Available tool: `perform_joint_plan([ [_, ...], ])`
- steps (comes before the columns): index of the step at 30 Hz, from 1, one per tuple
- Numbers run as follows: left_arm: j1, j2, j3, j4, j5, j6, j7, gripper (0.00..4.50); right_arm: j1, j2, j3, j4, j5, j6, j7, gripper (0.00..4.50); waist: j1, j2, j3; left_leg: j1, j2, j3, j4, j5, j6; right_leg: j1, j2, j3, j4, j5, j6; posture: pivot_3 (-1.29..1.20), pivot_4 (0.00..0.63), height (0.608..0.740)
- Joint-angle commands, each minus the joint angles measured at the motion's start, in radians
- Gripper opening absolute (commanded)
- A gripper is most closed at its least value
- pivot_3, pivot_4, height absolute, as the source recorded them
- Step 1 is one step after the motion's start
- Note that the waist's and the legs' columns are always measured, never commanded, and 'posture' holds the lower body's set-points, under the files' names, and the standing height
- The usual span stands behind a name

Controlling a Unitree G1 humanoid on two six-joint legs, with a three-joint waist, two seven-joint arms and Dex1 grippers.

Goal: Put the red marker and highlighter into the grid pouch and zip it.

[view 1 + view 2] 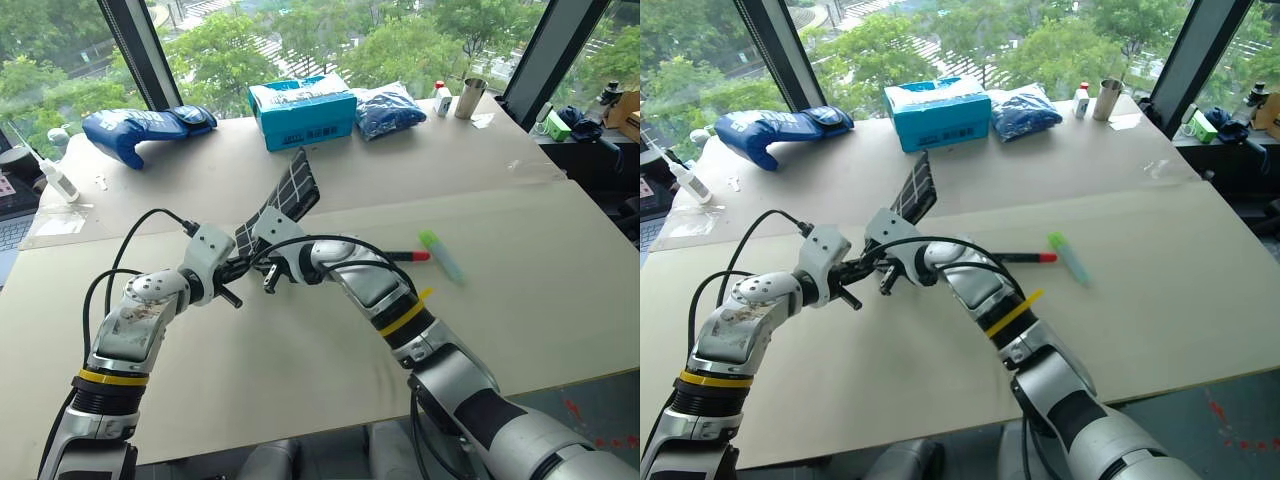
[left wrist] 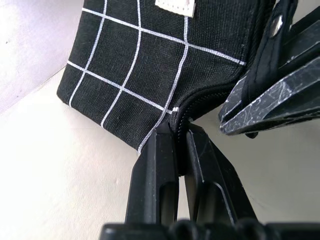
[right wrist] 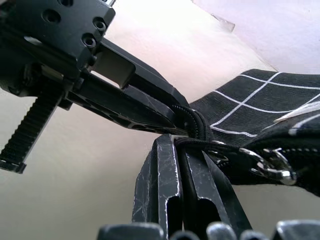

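- The grid pouch [image 1: 285, 200] is held up off the table [image 1: 300, 350] between the two grippers, its free end rising past the jaws toward the far side of the table.
- Its lower corner, where the zipper ends, is pinched between the narrow jaws of the left gripper [image 2: 178, 142]; the fabric and zipper edge are seen clamped between the two black fingers [image 2: 157, 165].
- The black zipper strap [image 3: 240, 160] with its metal ring is gripped by the right gripper [image 3: 177, 150], whose jaws are closed tight on it, just beside the left gripper's fingertips.
- The two grippers meet at the same corner of the pouch, nearly touching each other.
- A small white label [image 2: 175, 5] is seen on the pouch face beyond the left jaws.
- The red marker [image 1: 405, 256] lies flat on the table, to the right of the right gripper and apart from the pouch.
- The highlighter [image 1: 440, 255] lies on the table just beyond the marker's red end, further from the jaws.
- At the far edge of the table, well apart from the jaws, a blue bag [image 1: 140, 130], a teal tissue box [image 1: 303, 112], a second blue packet [image 1: 388, 110], a small bottle [image 1: 442, 100] and a metal cup [image 1: 470, 98] are set.
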Motion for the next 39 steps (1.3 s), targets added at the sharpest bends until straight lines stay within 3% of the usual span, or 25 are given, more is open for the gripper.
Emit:
perform_joint_plan([
  [1,-0.025,-0.003,0.008,-0.027,-0.004,-0.025,0.002,0.00,-0.018,0.002,-0.003,0.012,-0.014,-0.029,-0.009,0.10,0.000,0.000,0.000,0.000,0.000,0.000,0.000,0.000,0.000,0.000,0.000,0.000,0.000,0.000,0.000,0.00,0.150,0.740],
  [14,-0.022,-0.012,0.015,-0.026,-0.004,-0.030,0.010,0.00,-0.039,-0.077,-0.071,0.071,-0.025,-0.066,-0.022,0.10,0.000,0.000,0.000,0.000,0.000,0.000,0.000,0.000,0.000,0.000,0.000,0.000,0.000,0.000,0.000,0.00,0.150,0.740],
  [18,-0.022,-0.013,0.019,-0.025,-0.004,-0.030,0.010,0.00,-0.051,-0.064,-0.095,0.074,-0.012,-0.056,-0.029,0.10,-0.003,0.000,0.000,0.000,0.000,0.000,0.000,0.000,0.000,0.000,0.000,0.000,0.000,0.000,0.000,0.00,0.150,0.740],
  [27,-0.026,-0.020,0.017,-0.023,-0.003,-0.031,0.017,0.00,-0.001,0.016,-0.021,-0.016,-0.017,-0.008,0.012,0.10,0.000,0.000,0.000,0.000,0.000,0.000,0.000,0.000,0.000,0.000,0.000,0.000,0.000,0.000,0.000,0.00,0.150,0.740],
  [33,-0.021,-0.019,0.020,-0.024,-0.004,-0.034,0.021,0.00,-0.005,-0.008,-0.038,-0.012,-0.022,-0.024,0.007,0.10,0.000,0.000,0.000,0.000,0.000,0.000,0.001,0.000,0.000,0.000,0.000,0.000,0.000,0.001,0.000,0.00,0.150,0.740],
  [39,-0.005,-0.003,0.024,-0.061,-0.017,-0.002,0.009,0.00,-0.003,-0.091,-0.132,-0.072,0.033,0.008,0.038,1.90,0.001,0.000,0.000,-0.001,0.000,0.000,0.001,0.000,0.000,0.000,0.000,0.000,0.000,0.001,0.000,0.00,0.150,0.740],
])
